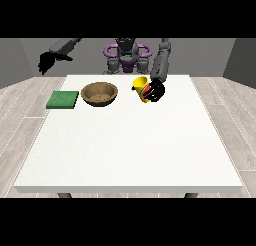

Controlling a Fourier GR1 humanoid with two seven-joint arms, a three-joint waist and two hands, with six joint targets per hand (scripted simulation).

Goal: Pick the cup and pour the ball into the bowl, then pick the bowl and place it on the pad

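A yellow cup (140, 85) is tilted above the table, its mouth turned towards the view's left. The hand at the view's right (155, 91) has its fingers curled round the cup's lower part. A bit of red shows between the fingers and the cup; I cannot tell what it is. Nor can I make out for certain where the ball is. A brown bowl (99, 94) sits upright on the table left of the cup, apart from it. Further left lies a flat green pad (63, 99). The hand at the view's left (45, 63) hangs raised off the table's far left corner, fingers drooping.
The white table (130, 150) stretches wide towards the camera, with its edges at left, right and front. The robot's torso (127, 55) stands behind the far edge. Grey floor surrounds the table.
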